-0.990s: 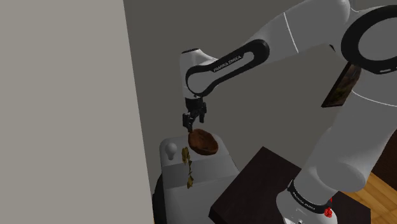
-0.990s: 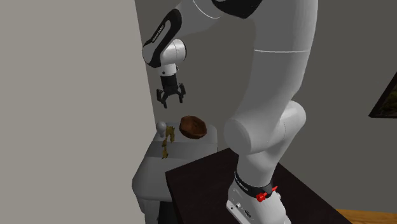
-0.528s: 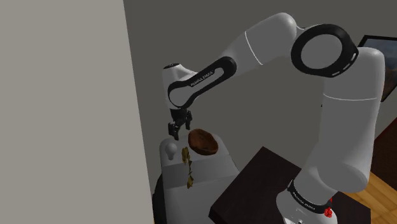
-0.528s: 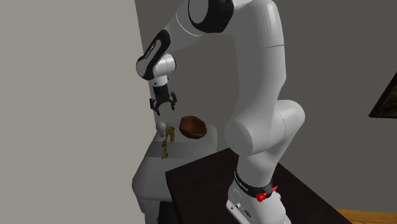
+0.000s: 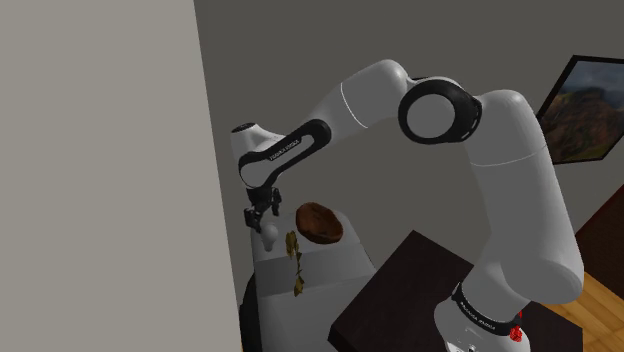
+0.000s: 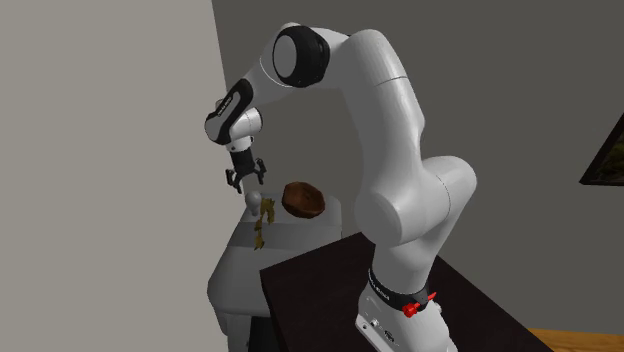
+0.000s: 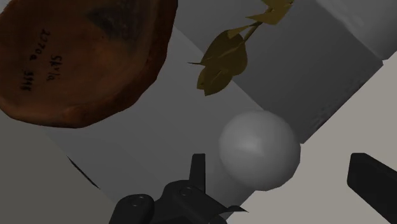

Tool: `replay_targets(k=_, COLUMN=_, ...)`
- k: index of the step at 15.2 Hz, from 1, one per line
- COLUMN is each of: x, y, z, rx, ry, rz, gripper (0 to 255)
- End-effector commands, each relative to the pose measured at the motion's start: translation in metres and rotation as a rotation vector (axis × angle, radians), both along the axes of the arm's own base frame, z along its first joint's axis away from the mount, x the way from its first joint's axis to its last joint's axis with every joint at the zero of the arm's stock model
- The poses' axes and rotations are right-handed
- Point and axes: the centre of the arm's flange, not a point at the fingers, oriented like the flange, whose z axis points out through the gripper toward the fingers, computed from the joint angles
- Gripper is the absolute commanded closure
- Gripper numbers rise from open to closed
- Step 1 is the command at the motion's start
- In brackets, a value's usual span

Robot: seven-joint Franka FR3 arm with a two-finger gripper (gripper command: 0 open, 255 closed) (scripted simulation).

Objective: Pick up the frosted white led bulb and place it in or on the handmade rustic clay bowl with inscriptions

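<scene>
Bulb (image 7: 259,149) sits ungripped inside the wide-open tool (image 7: 277,164); bowl (image 7: 83,57) inscription partly readable.

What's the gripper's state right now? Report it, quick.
Gripper: open, holding nothing. Its fingers stand apart on either side of the white bulb and have not closed on it.

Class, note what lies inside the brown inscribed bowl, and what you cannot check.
Nothing shows inside the bowl; what is visible of its hollow is brown with dark writing. Its own wall hides part of the floor. The white bulb stands outside it, on the grey top.
</scene>
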Motion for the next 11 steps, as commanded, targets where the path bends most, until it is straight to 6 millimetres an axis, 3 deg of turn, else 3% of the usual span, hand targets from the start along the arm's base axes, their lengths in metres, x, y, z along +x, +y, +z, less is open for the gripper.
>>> replay_targets(k=1, x=0.003, y=0.001, z=-0.014, rx=-0.001, ry=0.001, rz=0.002, gripper=0)
replay_targets(k=7, x=-0.003, y=-0.002, z=-0.043, rx=-0.001, ry=0.001, rz=0.002, gripper=0)
replay_targets(k=11, x=-0.002, y=-0.002, z=-0.043, rx=-0.001, ry=0.001, rz=0.002, gripper=0)
